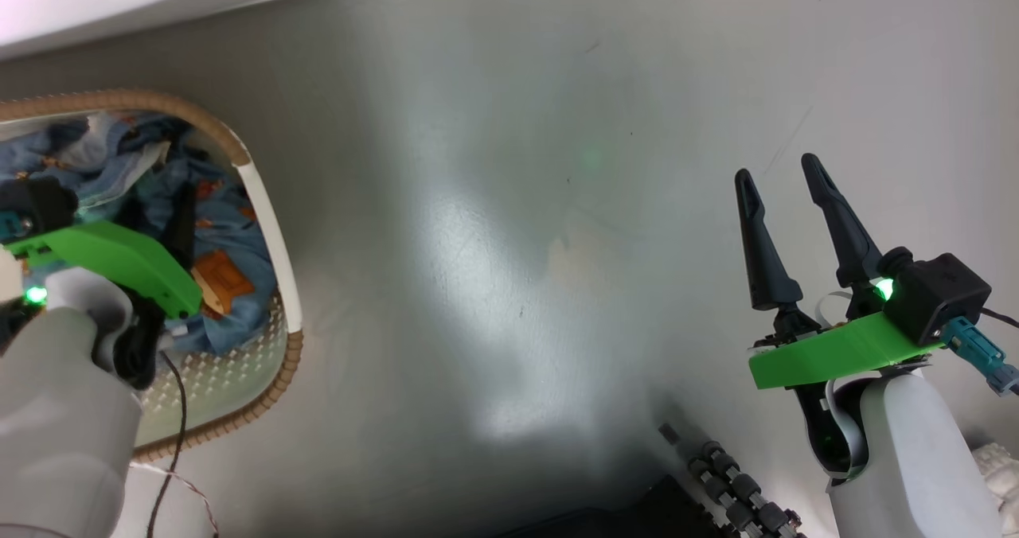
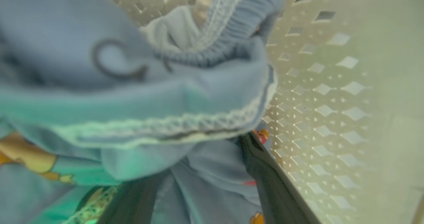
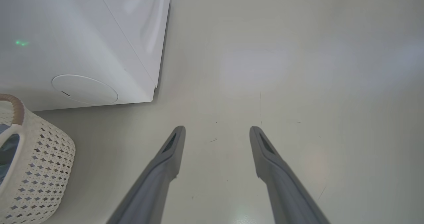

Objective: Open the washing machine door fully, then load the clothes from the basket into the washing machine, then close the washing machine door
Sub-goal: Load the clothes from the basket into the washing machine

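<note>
floppy light blue printed clothes (image 2: 149,94) are bunching in the cream holey plastic basket (image 2: 331,101); open left claw (image 2: 205,161) is straddling a soft fold, good for pinching.

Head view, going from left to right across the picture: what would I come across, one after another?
The clothes heaped in the basket → the basket at its white and brown rim → a bare stretch of pale floor → the right gripper, its two dark fingers apart above the floor.
</note>
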